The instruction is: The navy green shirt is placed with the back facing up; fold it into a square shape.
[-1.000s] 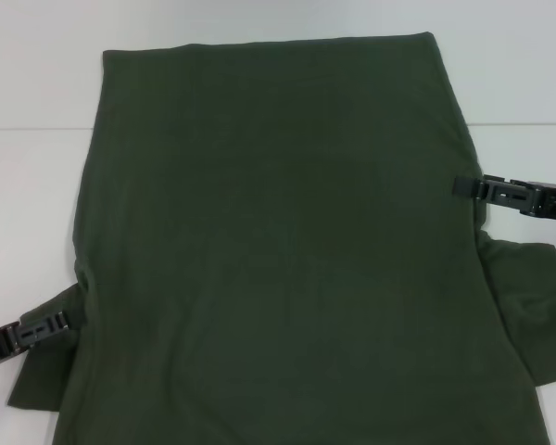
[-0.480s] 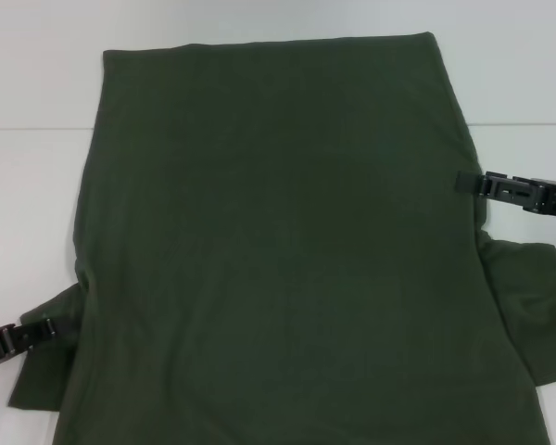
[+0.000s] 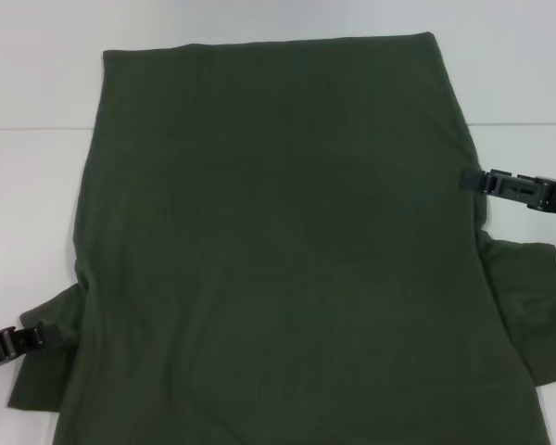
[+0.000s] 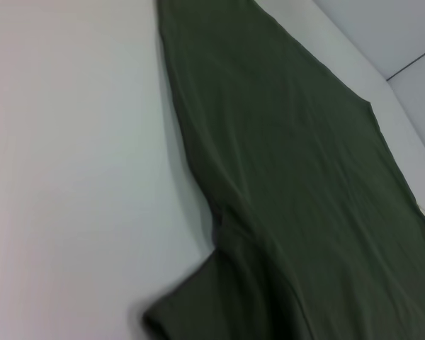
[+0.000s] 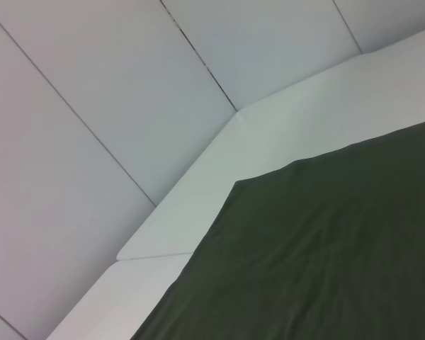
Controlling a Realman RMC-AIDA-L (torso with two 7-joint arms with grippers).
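So the big dark olive-green soft fabric T-shirt (image 3: 287, 250) is spread flat on the plain white tabletop (image 3: 28, 185), plain side up, taking up most of the head view. Its straight hem is at the far end and both short sleeves stick out at the near end, 1 on each side.

The left hand (image 3: 39, 334), black, sits low at the left edge of the view, its tip right at the left sleeve, just beside the spot where the sleeve meets the body. It's mostly shut and still closing, but can't tell whether it's got any cloth.

The right hand (image 3: 473, 179), also black, comes in from the right about halfway up, tip touching the shirt's right side edge, a bit farther away than the right sleeve. How open its grip is isn't readable.

The left wrist view shows the shirt's left edge and sleeve lying on the tabletop with a few soft wrinkles.
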